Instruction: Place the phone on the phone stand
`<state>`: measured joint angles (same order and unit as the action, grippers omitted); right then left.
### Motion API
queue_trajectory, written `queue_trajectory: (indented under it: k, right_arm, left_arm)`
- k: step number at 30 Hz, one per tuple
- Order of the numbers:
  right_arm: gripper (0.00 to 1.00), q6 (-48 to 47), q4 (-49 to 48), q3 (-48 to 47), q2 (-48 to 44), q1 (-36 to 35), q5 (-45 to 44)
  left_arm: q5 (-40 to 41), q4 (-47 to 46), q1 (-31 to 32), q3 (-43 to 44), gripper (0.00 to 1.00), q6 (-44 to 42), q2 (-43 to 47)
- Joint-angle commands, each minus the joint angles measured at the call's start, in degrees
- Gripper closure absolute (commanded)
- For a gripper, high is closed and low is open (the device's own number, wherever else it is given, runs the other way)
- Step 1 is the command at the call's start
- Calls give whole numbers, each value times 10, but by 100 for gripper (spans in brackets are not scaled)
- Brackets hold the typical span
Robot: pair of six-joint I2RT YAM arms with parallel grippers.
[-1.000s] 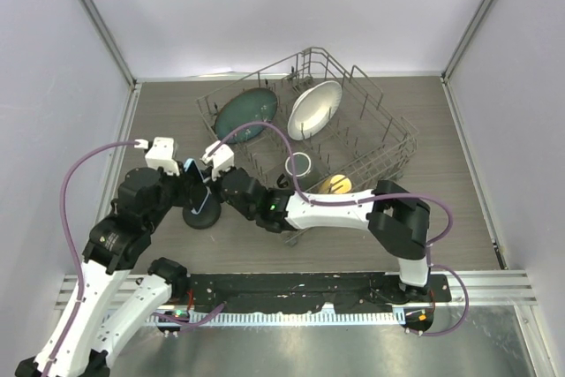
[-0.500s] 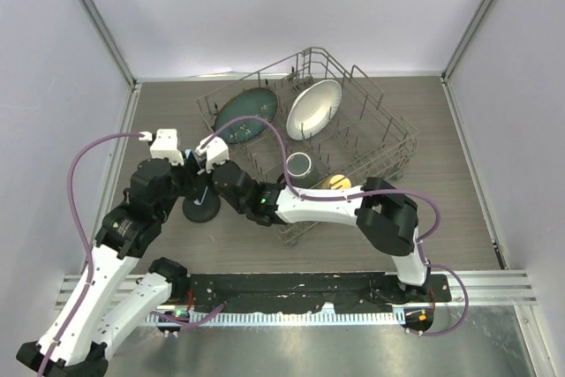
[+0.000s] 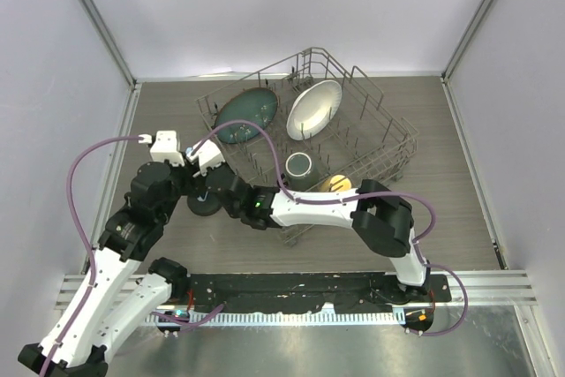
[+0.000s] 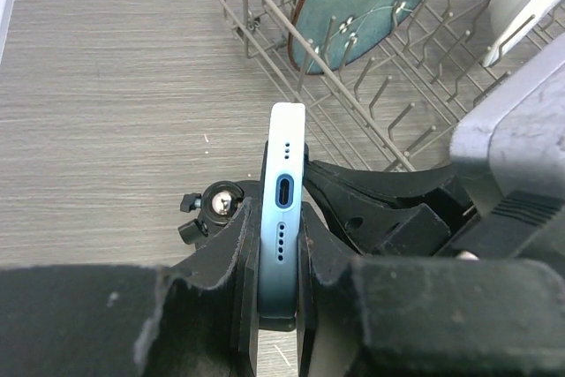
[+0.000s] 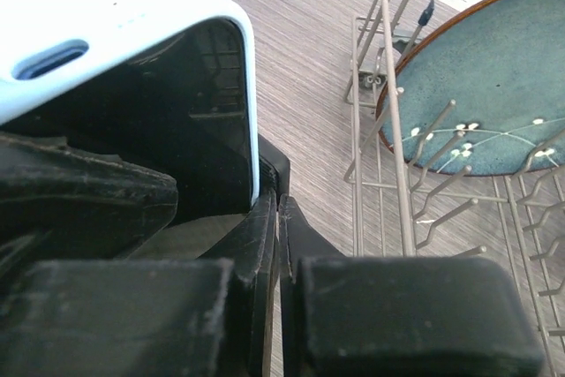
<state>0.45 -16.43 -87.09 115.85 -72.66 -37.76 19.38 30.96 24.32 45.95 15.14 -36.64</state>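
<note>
Mid-placement: your left claw point(image 4: 279, 237) clamps the phone point(image 4: 284, 152) edge-up just beside the phone stand point(image 4: 219, 204), right claw point(image 5: 278, 222) seemingly pinched shut, empty, alongside; next, lower it squarely onto the stand.

Laboratory robot cell: plain white panel walls point(image 3: 265, 6), aluminium frame posts point(image 3: 97, 19), two robot arms point(image 3: 388, 218) bolted to a mounting plate point(image 3: 309, 287).

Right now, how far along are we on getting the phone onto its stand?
Done: the phone is off the table, clamped edge-on in the left gripper. In hand: it hangs beside the phone stand, whose knob shows just left of it; the right gripper, shut, sits close beside the phone. Left: seat the phone on the stand and let go; I can't see it resting there yet.
</note>
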Motion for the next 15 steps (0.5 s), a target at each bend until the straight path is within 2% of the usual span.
queue_trajectory:
  k: [1, 4, 8, 11, 15]
  right_arm:
    - [99, -37, -33, 27, -66, -36, 71]
    - [90, -18, 26, 17, -77, -30, 89]
    - [75, -5, 59, 22, -99, -20, 109]
    - [75, -5, 65, 33, -122, -17, 107]
    - [74, 7, 94, 32, -150, 0, 128]
  left_arm:
    - [138, -44, -22, -21, 100, -41, 3]
    - [135, -28, -22, -29, 100, -44, 22]
    - [144, -20, -22, -35, 100, -50, 39]
    - [138, -18, -22, -34, 100, -49, 41]
    - [89, -6, -23, -18, 100, -49, 49]
